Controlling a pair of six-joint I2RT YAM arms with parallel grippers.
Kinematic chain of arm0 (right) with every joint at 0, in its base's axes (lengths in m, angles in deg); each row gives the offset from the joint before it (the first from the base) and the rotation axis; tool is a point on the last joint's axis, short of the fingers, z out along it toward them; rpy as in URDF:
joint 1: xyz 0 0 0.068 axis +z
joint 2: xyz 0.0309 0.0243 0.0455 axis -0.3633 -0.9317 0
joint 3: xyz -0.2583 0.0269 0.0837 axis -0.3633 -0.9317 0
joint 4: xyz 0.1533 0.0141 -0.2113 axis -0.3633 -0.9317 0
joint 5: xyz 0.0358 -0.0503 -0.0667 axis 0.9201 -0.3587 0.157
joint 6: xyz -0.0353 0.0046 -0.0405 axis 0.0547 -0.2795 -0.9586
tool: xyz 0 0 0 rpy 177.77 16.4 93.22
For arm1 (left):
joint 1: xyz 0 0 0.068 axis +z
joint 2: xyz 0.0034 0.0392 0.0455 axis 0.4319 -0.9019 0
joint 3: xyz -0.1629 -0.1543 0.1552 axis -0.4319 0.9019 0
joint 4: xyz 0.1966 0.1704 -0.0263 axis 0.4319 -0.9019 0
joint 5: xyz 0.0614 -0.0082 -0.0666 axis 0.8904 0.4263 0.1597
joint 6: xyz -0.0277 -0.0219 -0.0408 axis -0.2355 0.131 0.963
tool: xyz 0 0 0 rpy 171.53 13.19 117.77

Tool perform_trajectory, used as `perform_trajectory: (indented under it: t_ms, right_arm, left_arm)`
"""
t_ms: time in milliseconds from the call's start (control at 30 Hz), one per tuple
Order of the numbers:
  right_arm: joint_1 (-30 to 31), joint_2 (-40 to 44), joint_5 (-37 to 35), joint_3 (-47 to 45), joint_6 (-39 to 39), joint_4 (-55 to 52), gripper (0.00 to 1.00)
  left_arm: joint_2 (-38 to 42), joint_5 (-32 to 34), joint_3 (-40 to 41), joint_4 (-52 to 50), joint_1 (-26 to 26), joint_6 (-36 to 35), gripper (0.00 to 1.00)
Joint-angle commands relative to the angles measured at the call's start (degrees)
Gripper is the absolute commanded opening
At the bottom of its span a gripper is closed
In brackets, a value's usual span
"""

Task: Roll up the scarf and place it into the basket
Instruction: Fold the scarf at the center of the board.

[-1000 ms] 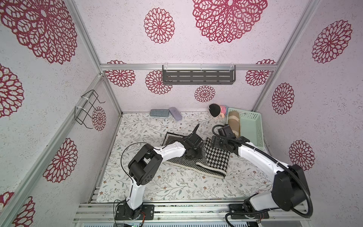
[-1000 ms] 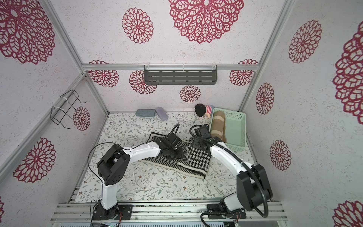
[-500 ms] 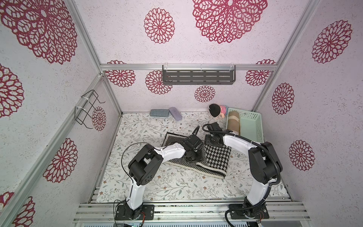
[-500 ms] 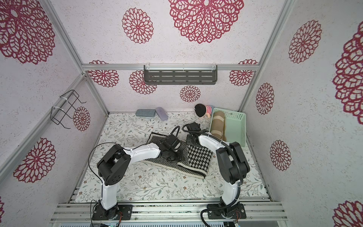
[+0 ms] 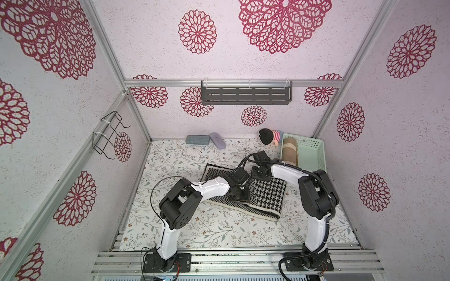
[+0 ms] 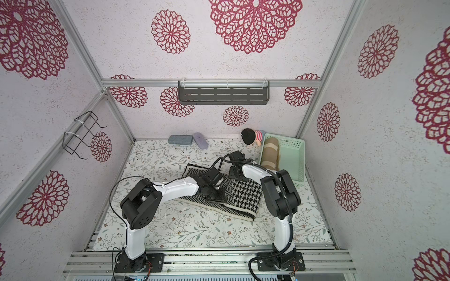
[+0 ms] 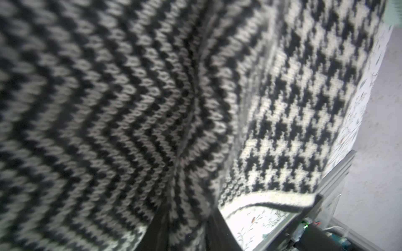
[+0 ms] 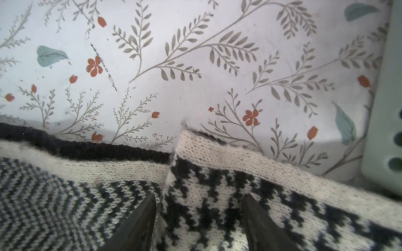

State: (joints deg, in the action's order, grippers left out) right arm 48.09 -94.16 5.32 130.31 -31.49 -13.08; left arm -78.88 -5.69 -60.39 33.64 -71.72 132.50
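Note:
The black-and-white knitted scarf (image 5: 267, 194) lies mid-table in both top views, its houndstooth end folded over the chevron part (image 6: 194, 172). My left gripper (image 5: 239, 194) is pressed down on the chevron part. In the left wrist view the left gripper (image 7: 188, 208) is closing on a pinched ridge of the scarf (image 7: 130, 97). My right gripper (image 5: 260, 174) sits at the scarf's far edge. In the right wrist view the right gripper (image 8: 198, 195) stands open astride the houndstooth corner (image 8: 206, 165). The mint-green basket (image 5: 313, 155) stands at the back right.
A brown fabric roll (image 5: 289, 150) lies in the basket along its left wall. A black-haired doll (image 5: 267, 137), a grey block (image 5: 197, 140) and a lilac case (image 5: 217, 143) lie by the back wall. A dark shelf (image 5: 246, 96) and a wire rack (image 5: 109, 136) hang on the walls.
The right arm has folded back, bringing its gripper left onto the scarf's far edge, with its jaws narrowing. The left gripper is closing on the chevron fabric.

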Motion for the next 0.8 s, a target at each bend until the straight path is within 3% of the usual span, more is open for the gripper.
perform_trajectory:
  t_ms: [0,33,100,233,500,767]
  right_arm:
    - [0.15,-0.51,-0.18,2.31,-0.09,-0.54,0.41]
    - [0.13,-0.24,-0.88,2.64,-0.23,-1.32,0.30]
    - [0.15,1.13,-2.12,2.73,-0.69,-2.60,0.20]
    - [0.20,7.05,-4.46,1.49,-1.42,-5.08,0.09]
    - [1.21,19.38,-4.11,1.58,-3.15,-9.00,0.08]
    - [4.84,19.30,-3.00,9.68,-4.74,-10.52,0.05]
  left_arm:
    - [1.07,-1.25,-1.87,-1.13,0.05,-1.39,0.16]
    - [1.33,-1.49,-2.24,-1.67,0.04,-1.88,0.13]
    - [1.75,-2.05,-2.96,-2.77,0.01,-3.00,0.08]
    - [6.05,-5.21,-4.77,-4.95,-0.01,-6.16,0.05]
    - [13.82,-11.75,-8.07,-7.91,-0.82,-9.84,0.06]
    - [20.55,-9.68,-6.67,-9.82,-0.80,-8.17,0.04]
